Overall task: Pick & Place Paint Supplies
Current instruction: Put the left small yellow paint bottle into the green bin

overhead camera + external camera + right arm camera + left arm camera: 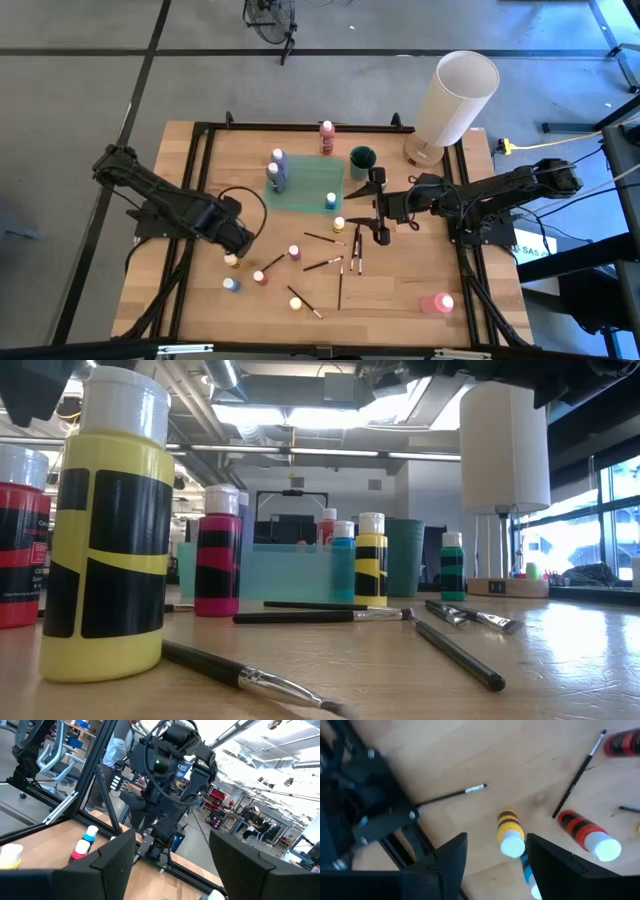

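Now both arms hang over the table, nothing held.
Left gripper [495, 857] spread above a yellow bottle [510, 834] near the front-left; right gripper [376, 205] gaping by the green tray [305, 187], brushes [324, 264] scattered mid-table.

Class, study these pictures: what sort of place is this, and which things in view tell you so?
Probably a robotics lab in an open industrial workspace. Two robot arms are mounted at a framed wooden table, exposed ceiling lights run overhead, and shelving and workstations fill the hall behind.
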